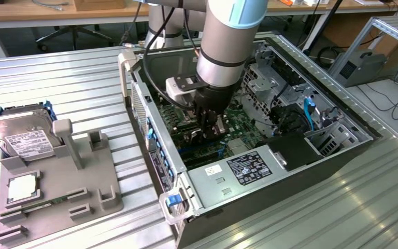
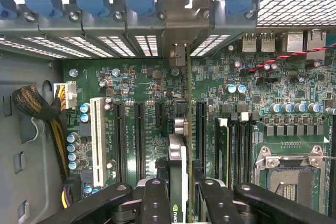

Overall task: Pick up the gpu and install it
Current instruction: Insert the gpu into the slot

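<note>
Exterior view: the gripper (image 1: 209,126) is at frame centre, lowered into the open computer case (image 1: 268,207). Wrist view: the jaws are clamped on the gpu (image 2: 177,161), held edge-on over the motherboard (image 2: 131,85) expansion slots.

The exterior view looks down from some way off, ribbed table (image 1: 60,78) at nine o'clock, open computer case (image 1: 268,218) central, while the wrist view, just behind the gripper (image 2: 181,190), faces closely and seemingly squarely onto the motherboard (image 2: 142,77) both share.
</note>
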Tool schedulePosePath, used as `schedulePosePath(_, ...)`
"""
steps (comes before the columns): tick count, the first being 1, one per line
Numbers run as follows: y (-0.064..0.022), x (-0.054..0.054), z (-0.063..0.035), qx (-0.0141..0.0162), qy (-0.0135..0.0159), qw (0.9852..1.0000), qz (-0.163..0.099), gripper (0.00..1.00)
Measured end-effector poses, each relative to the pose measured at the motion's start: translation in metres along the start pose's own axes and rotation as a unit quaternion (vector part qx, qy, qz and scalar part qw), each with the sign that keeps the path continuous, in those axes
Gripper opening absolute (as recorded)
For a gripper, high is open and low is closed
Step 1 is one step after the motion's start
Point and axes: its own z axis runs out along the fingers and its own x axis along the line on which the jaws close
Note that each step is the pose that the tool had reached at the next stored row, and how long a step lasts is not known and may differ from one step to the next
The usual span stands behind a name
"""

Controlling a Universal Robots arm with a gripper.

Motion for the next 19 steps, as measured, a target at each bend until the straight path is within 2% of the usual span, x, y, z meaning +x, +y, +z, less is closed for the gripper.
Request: schedulePosePath(19, 0.0017, 0.0002, 0.0035, 0.0001, 0.0002, 1.0, -0.001, 0.27)
